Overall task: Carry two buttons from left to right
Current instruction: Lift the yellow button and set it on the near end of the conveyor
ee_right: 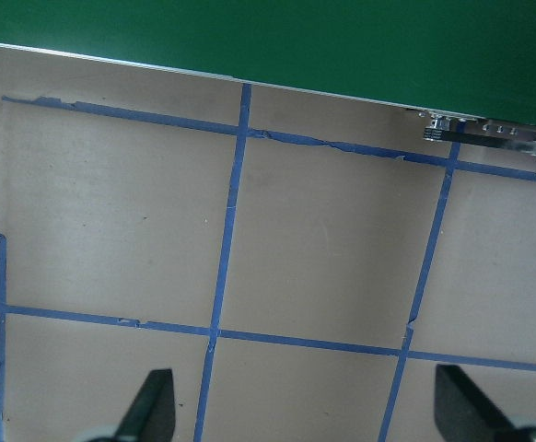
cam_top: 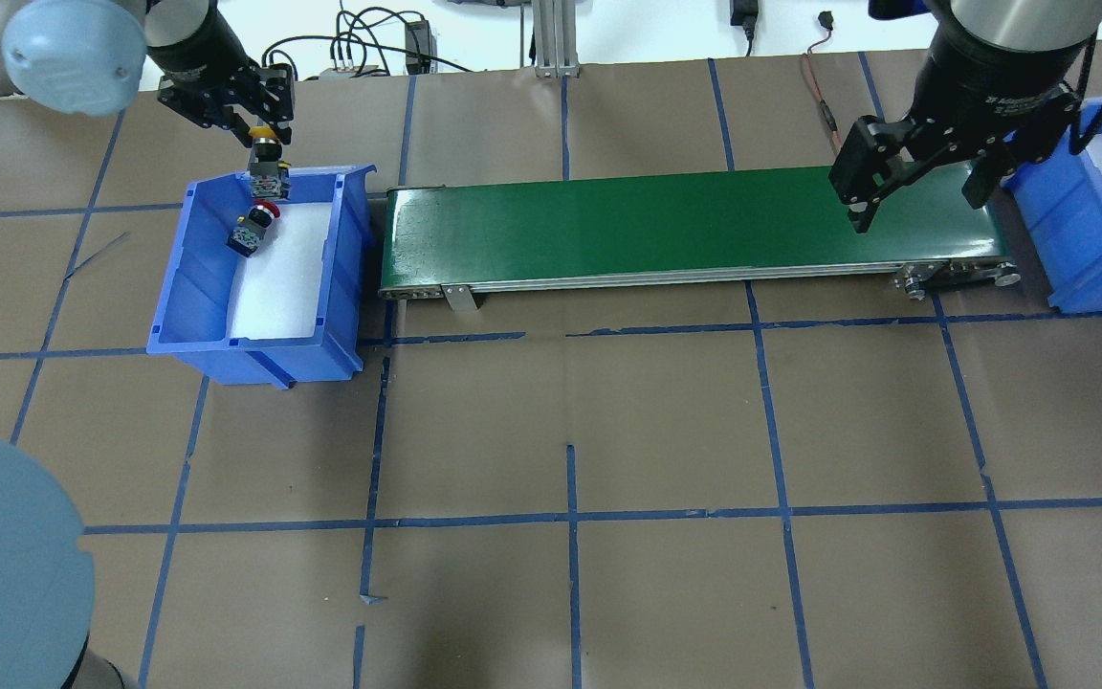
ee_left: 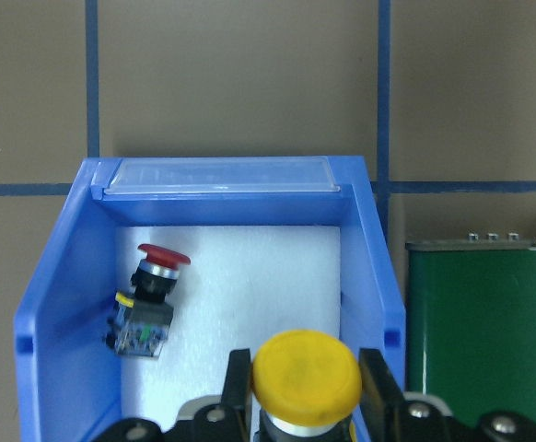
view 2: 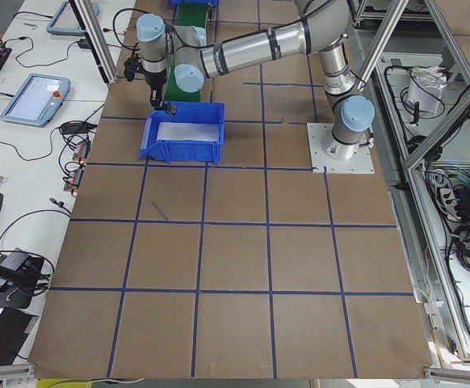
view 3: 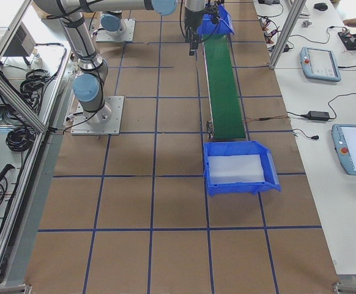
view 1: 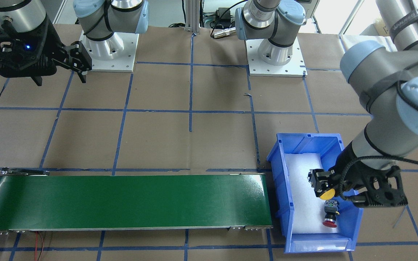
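My left gripper [ee_left: 307, 391] is shut on the yellow-capped button [ee_left: 306, 376], one finger on each side of it. It holds the button above the white foam of the left blue bin [cam_top: 187, 277], near the bin's far end, as the overhead view shows the yellow button [cam_top: 268, 158]. The red-capped button [ee_left: 150, 295] lies on its side on the foam, apart from the gripper; the front view also shows the red button [view 1: 330, 215]. My right gripper [cam_top: 914, 196] hangs open and holds nothing, over the table beside the green conveyor belt [cam_top: 656, 225].
A second blue bin [cam_top: 1087, 249] with white foam stands just past the belt's right end. The belt carries nothing. Brown paper with blue tape lines covers the table [cam_top: 570, 421]. Both arm bases [view 1: 111, 50] stand at the robot's side.
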Robot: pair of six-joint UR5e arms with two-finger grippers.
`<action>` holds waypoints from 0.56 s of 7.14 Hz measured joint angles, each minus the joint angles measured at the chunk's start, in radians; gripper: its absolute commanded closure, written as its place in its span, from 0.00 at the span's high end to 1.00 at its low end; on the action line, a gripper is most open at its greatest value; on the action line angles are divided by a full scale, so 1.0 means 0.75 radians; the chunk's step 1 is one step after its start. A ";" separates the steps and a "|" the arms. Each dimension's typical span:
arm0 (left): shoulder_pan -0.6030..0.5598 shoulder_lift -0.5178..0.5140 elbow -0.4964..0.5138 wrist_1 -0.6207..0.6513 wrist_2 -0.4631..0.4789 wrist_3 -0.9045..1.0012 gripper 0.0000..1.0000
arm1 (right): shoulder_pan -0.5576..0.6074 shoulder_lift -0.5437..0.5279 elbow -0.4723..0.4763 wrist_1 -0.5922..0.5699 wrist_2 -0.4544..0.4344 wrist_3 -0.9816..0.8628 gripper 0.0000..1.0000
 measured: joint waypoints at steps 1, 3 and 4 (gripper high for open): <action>-0.023 0.035 0.020 -0.060 -0.002 -0.065 0.36 | 0.000 0.001 0.000 0.000 0.000 0.000 1.00; -0.144 0.019 0.038 -0.056 0.015 -0.221 0.36 | 0.000 0.001 0.000 -0.002 0.000 0.000 1.00; -0.199 -0.021 0.039 -0.017 0.030 -0.297 0.36 | 0.000 0.001 0.000 -0.002 0.000 0.000 1.00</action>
